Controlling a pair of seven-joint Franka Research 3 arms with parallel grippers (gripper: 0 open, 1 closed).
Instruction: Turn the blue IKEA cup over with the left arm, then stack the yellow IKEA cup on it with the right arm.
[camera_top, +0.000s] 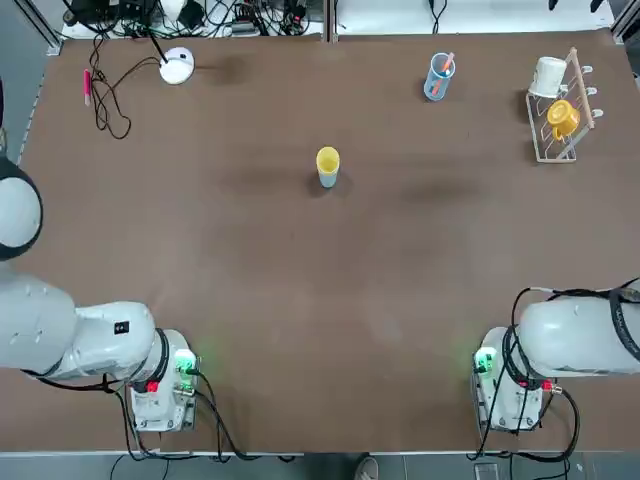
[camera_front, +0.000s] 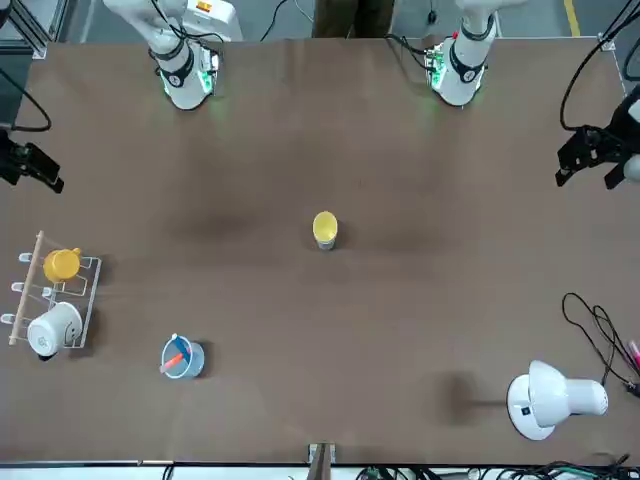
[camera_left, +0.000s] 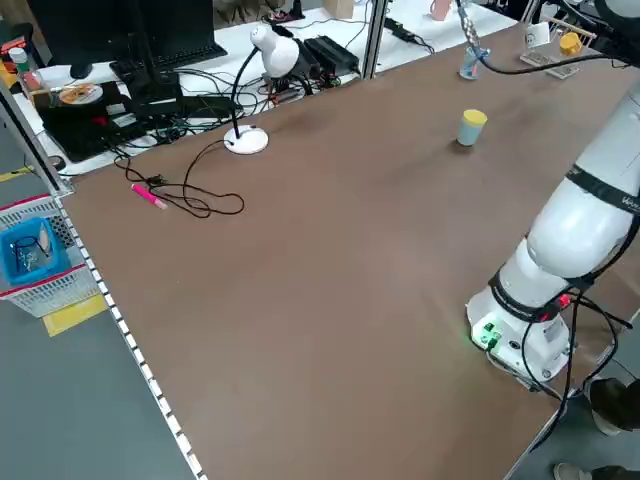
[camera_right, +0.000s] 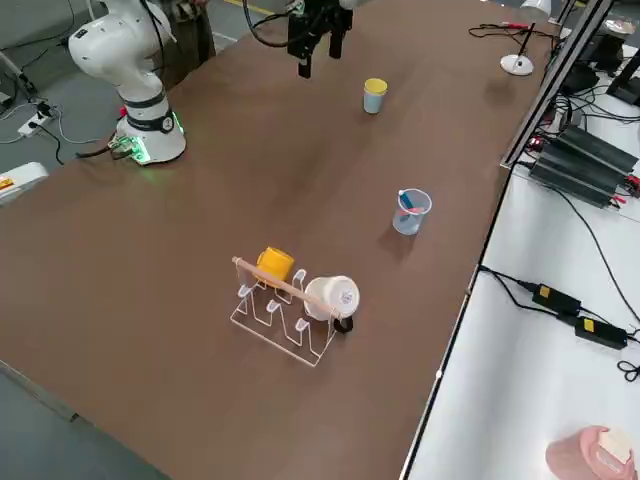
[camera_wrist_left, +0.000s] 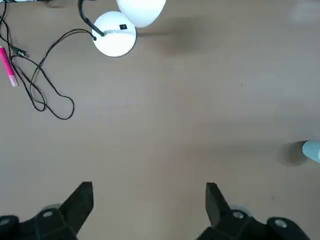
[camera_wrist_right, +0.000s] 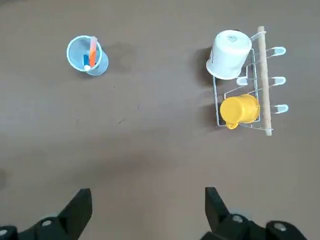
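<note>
Yellow cup (camera_top: 327, 159) sits stacked on the blue cup (camera_top: 328, 179) near the middle of the brown table (camera_top: 300, 300); the blue one shows only as a pale band beneath it, and the pair stands upright as a single stack. Count: one yellow cup, one blue cup, two arms, two grippers. Left gripper (camera_wrist_left: 149, 200) hangs above bare table toward the left side, jaws spread wide and holding nothing; the stack's edge shows at the margin of its wrist view. Right gripper (camera_wrist_right: 148, 202) hangs above bare table toward the right side, jaws likewise spread and holding nothing. Both are well apart from the stack. Other items: one clear-blue tumbler (camera_top: 438, 77) with a pink stick at far right; one wire rack (camera_top: 560, 130) at the far right edge carrying two mugs, one white (camera_top: 549, 76), one orange (camera_top: 563, 118); one white lamp (camera_top: 177, 66) at far left with one black cable (camera_top: 110, 100) and one pink pen (camera_top: 87, 84) beside it.
</note>
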